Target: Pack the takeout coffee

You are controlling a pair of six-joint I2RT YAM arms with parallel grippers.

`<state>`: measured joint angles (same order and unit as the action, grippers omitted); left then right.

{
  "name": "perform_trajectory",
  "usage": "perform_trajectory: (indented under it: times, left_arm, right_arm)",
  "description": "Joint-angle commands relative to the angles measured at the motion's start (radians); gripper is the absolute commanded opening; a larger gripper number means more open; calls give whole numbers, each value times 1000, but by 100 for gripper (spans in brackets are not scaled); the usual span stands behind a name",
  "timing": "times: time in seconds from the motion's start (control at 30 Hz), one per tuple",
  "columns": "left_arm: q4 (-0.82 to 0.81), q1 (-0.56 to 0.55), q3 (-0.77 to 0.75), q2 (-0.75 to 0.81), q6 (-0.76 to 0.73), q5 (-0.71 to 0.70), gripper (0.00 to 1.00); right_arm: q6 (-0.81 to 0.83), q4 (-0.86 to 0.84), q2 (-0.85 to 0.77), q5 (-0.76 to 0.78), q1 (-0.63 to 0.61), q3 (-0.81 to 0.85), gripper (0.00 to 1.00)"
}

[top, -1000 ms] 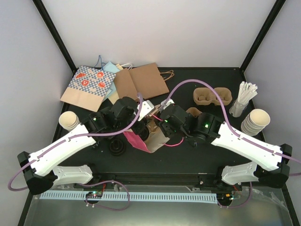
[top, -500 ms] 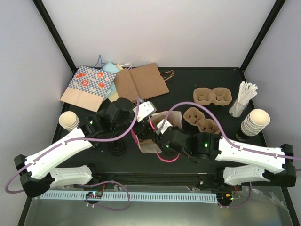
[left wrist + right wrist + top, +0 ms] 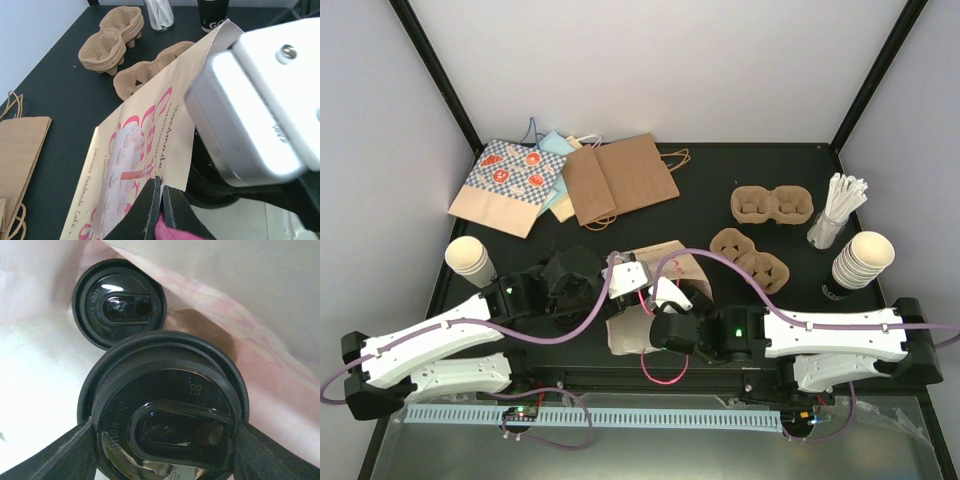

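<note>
Pinches paper bag (image 3: 145, 145) with left gripper (image 3: 158, 200), clamps second lidded cup (image 3: 165, 415) in right gripper (image 3: 167, 452) beside already bagged first lidded cup (image 3: 119, 303), not yet released.

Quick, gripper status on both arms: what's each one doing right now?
Left gripper: closed, pinching the edge of the printed paper bag.
Right gripper: closed around a lidded coffee cup inside the bag.

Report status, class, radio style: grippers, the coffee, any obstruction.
Left gripper shut on edge of printed bag. Right gripper shut on lidded cup, inside the bag. Second lidded cup already in there, just beyond; bag wall close alongside.
</note>
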<state>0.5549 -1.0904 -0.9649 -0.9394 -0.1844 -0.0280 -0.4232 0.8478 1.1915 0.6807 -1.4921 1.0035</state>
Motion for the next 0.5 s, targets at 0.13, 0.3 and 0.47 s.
perform_trajectory:
  times: [0.13, 0.3, 0.47]
  left_arm:
    - [-8, -72, -8, 4, -28, -113, 2]
    - [-9, -88, -7, 9, -25, -128, 2]
    - [-20, -99, 5, 20, 1, -125, 2]
  right_arm:
    - [-55, -7, -68, 78, -19, -15, 56]
    - [-87, 15, -112, 121, -18, -31, 56]
    - [-179, 126, -32, 190, -20, -5, 55]
